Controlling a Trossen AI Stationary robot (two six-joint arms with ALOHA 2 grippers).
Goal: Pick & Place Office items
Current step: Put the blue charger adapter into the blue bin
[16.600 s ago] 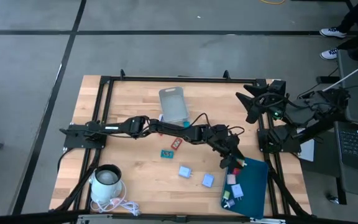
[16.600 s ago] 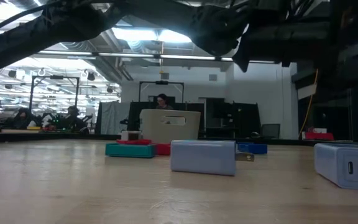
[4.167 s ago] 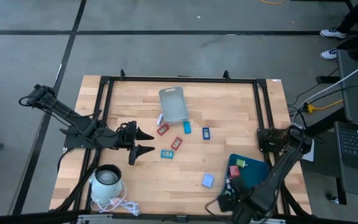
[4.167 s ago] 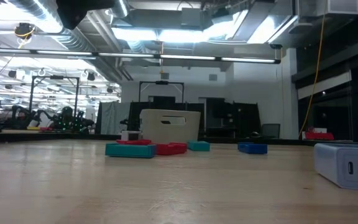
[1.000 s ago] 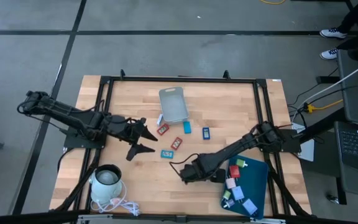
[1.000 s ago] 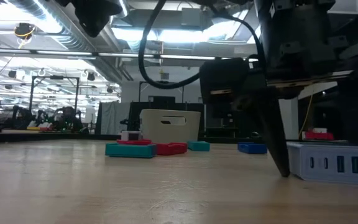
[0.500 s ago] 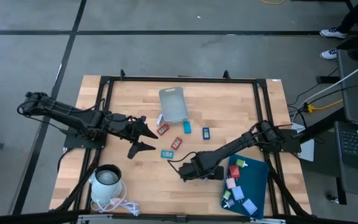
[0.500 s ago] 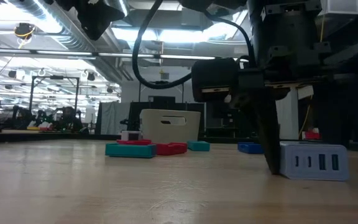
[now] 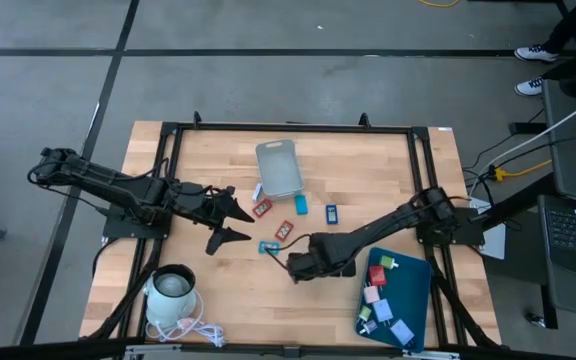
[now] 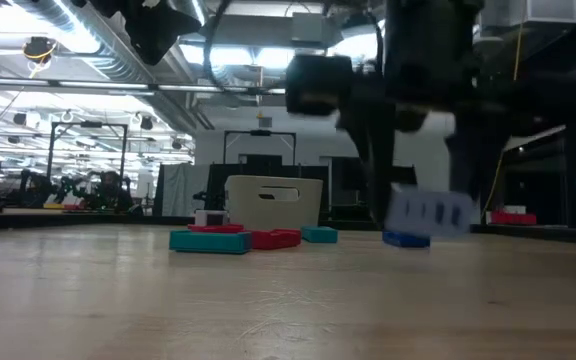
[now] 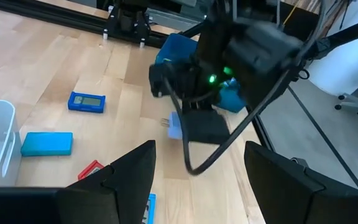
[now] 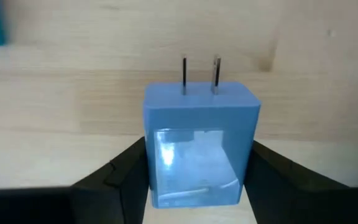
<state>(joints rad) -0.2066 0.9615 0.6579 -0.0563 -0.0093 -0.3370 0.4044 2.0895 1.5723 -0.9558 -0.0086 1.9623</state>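
Note:
My right gripper (image 9: 296, 266) hovers over the table's middle, shut on a light-blue charger block with two metal prongs (image 12: 197, 149). The block also shows in the low view (image 10: 426, 213) and the left wrist view (image 11: 174, 124). My left gripper (image 9: 240, 224) is open and holds nothing, left of the loose office items. Those lie flat on the wood: two red pieces (image 9: 262, 209) (image 9: 284, 230), a teal one (image 9: 268, 247), a light-blue one (image 9: 299, 205) and a blue one (image 9: 332, 212). Several more pieces lie in the dark-teal tray (image 9: 413, 290). My right gripper pinches the charger block between its two fingers (image 12: 114, 177), one on each side face (image 12: 151, 155). The prongs (image 12: 199, 73) stick out sideways from one end of the block. The block is lifted clear of the table (image 10: 426, 213).
A translucent grey bin (image 9: 279, 168) stands near the far edge, with the loose pieces just in front of it. A white kettle with a coiled cable (image 9: 173, 290) sits at the near left corner. A black frame (image 9: 424, 170) borders the table.
My right gripper has risen and moved a little toward the far edge and the loose pieces. The charger block, which stood on the table a second ago, has come up with it and now hangs clear of the wood.

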